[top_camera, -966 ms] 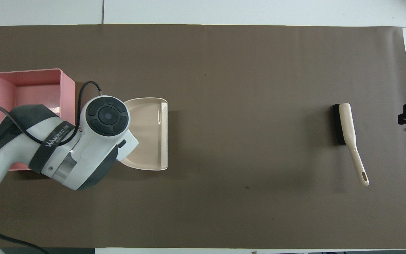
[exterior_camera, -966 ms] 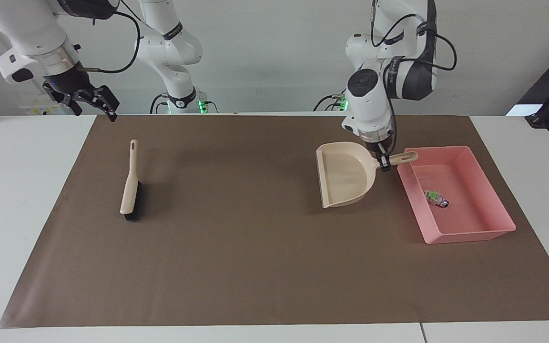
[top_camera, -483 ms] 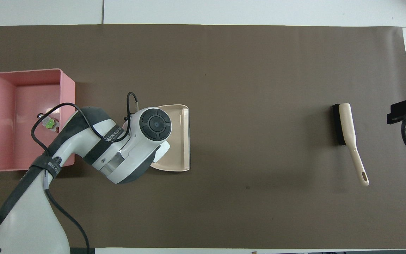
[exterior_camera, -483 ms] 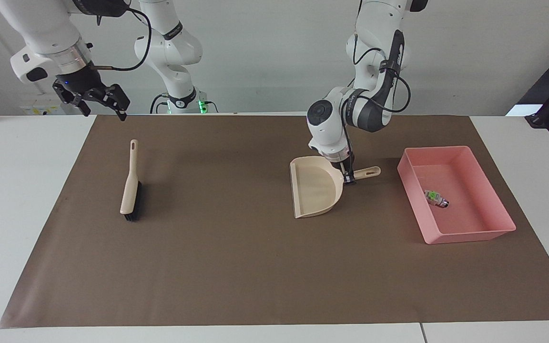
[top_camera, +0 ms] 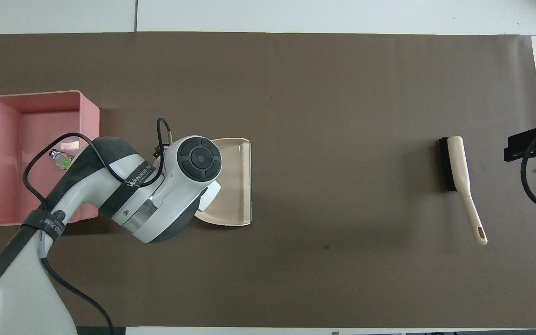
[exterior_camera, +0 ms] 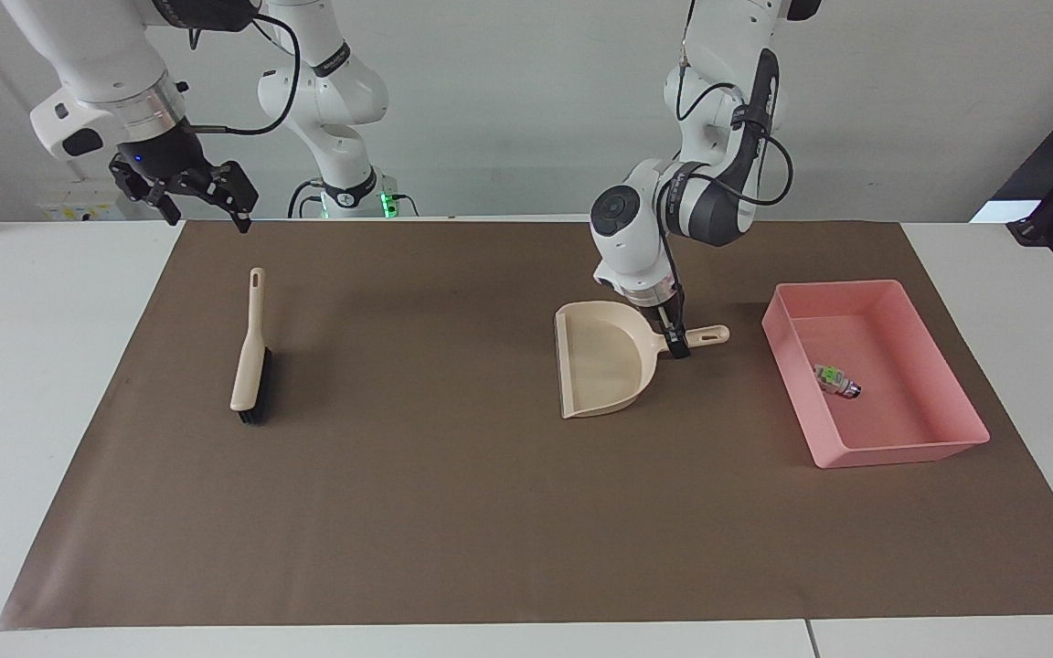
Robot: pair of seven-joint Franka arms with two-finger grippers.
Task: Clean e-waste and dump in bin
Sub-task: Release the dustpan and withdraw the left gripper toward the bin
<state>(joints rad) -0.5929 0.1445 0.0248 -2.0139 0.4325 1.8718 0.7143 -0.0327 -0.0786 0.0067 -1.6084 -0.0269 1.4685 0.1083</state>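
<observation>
Brown mat covers the table [exterior_camera: 51, 384]. E-waste [exterior_camera: 835, 380], light and tiny, lies in the bin [exterior_camera: 910, 452]. Left gripper [exterior_camera: 675, 343] at the stiff dustpan [exterior_camera: 604, 358] handle, jaws unclear; right gripper [exterior_camera: 202, 195] jaws wide.

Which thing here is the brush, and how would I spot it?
Look at the brown mat, toward the right arm's end. The brush lies alone there, far from the dustpan and pink tray. Only it has black bristles under a slim beige handle.
</observation>
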